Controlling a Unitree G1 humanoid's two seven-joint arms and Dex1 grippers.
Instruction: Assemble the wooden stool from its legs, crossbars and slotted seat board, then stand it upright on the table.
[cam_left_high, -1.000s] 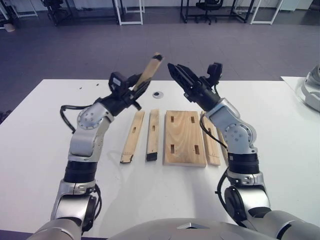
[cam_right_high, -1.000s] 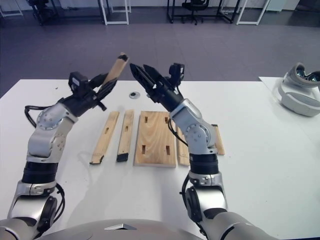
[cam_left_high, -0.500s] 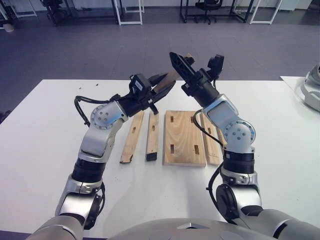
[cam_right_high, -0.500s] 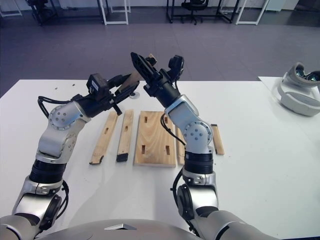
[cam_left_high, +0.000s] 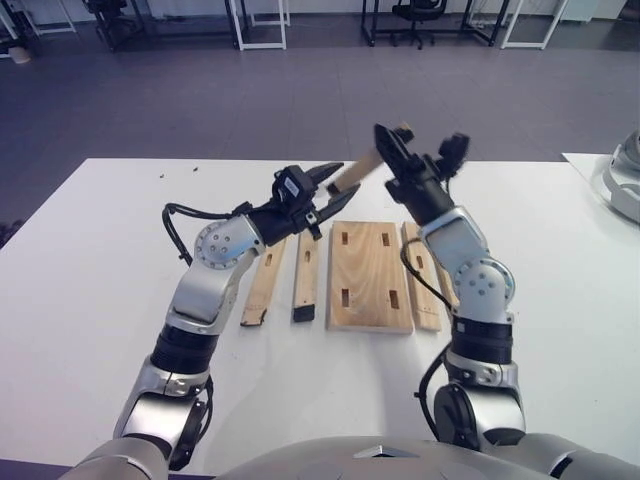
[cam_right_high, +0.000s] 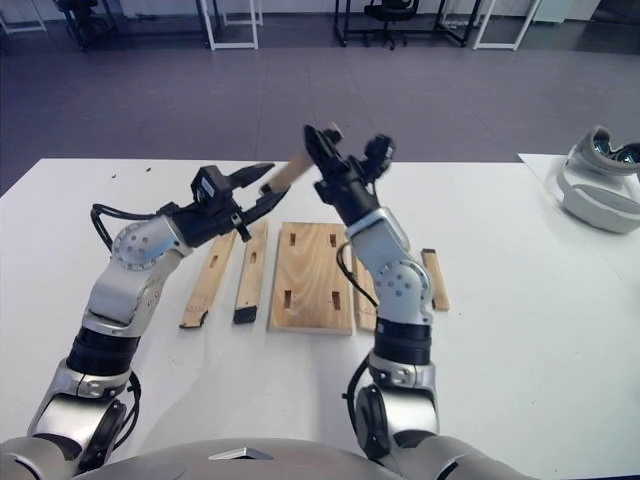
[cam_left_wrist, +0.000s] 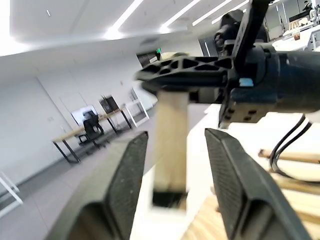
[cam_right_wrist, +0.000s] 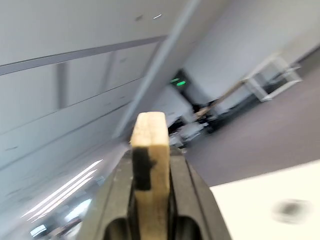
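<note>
A pale wooden leg (cam_left_high: 352, 173) with a dark end is held up above the table's far side, my right gripper (cam_left_high: 388, 148) shut on its upper part. The right wrist view has the leg (cam_right_wrist: 150, 165) clamped between the fingers. My left gripper (cam_left_high: 335, 186) stands open around the leg's lower end; its fingers (cam_left_wrist: 125, 190) flank the leg (cam_left_wrist: 170, 150) without touching. The slotted seat board (cam_left_high: 368, 262) lies flat mid-table. Two more legs (cam_left_high: 264, 273) (cam_left_high: 306, 268) lie left of it. Thinner bars (cam_left_high: 421, 277) lie right of it, partly behind my right arm.
A white headset (cam_right_high: 598, 178) rests on a second table at the far right. The white table (cam_left_high: 90, 260) has open surface to the left and along its near edge. Desks and chairs stand far back in the room.
My left gripper has opened and let go of the leg. My right gripper has shut on the leg.
</note>
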